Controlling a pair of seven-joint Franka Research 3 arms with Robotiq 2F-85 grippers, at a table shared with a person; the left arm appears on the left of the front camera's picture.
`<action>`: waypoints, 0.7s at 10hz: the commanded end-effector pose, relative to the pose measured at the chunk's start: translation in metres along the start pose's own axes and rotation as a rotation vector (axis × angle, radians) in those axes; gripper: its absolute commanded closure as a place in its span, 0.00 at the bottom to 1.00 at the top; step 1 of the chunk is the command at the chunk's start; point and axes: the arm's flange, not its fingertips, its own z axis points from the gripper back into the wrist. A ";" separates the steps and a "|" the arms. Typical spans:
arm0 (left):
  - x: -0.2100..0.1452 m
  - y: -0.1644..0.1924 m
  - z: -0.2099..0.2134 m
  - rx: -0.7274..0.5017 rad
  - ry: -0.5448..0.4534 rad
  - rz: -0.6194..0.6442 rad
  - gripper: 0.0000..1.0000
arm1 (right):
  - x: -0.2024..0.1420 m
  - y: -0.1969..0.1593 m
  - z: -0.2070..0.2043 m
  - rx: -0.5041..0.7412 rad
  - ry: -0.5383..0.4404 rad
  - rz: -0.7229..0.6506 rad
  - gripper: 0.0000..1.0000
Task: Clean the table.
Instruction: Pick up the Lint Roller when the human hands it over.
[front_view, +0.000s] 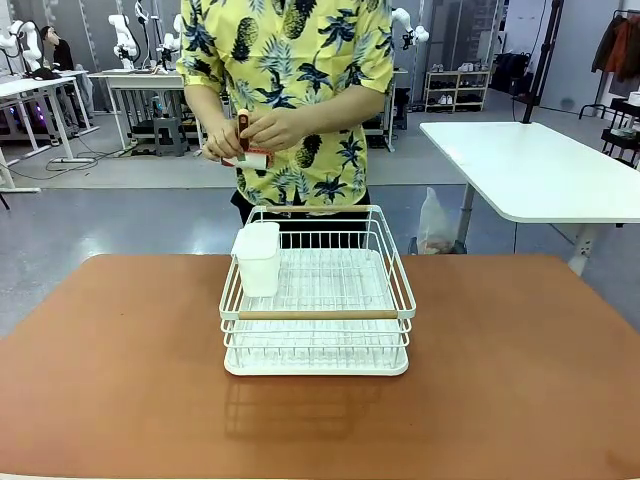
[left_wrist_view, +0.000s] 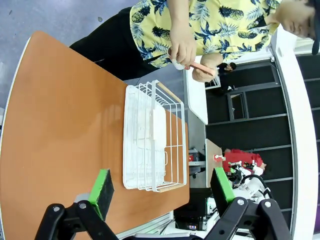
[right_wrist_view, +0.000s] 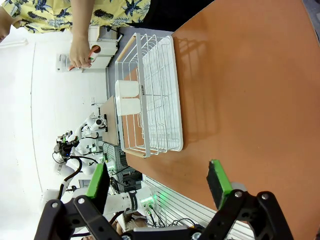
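Observation:
The reddish-brown table (front_view: 110, 370) carries a white wire dish rack (front_view: 318, 300) at its middle, with a white cup-like holder (front_view: 257, 258) hooked in its left corner. Behind the table's far edge a person in a yellow pineapple shirt holds a lint roller (front_view: 245, 150) with a red handle in both hands, above the floor side of the table. My left gripper (left_wrist_view: 162, 187) stands open, high above the table (left_wrist_view: 60, 130), with the rack (left_wrist_view: 152, 137) ahead of it. My right gripper (right_wrist_view: 160, 181) is open too, the rack (right_wrist_view: 150, 95) ahead of its fingers.
A white table (front_view: 540, 170) stands at the back right, a plastic bag (front_view: 436, 225) on the floor beside its leg. Bare brown tabletop (right_wrist_view: 250, 90) lies on both sides of the rack and in front of it.

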 end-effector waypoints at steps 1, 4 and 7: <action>-0.001 0.000 0.004 -0.014 0.006 0.003 0.00 | 0.002 0.002 0.001 0.003 0.002 0.004 0.00; -0.001 0.000 0.004 -0.014 0.006 0.003 0.00 | 0.002 0.002 0.001 0.003 0.002 0.004 0.00; -0.001 0.000 0.004 -0.014 0.006 0.003 0.00 | 0.002 0.002 0.001 0.003 0.002 0.004 0.00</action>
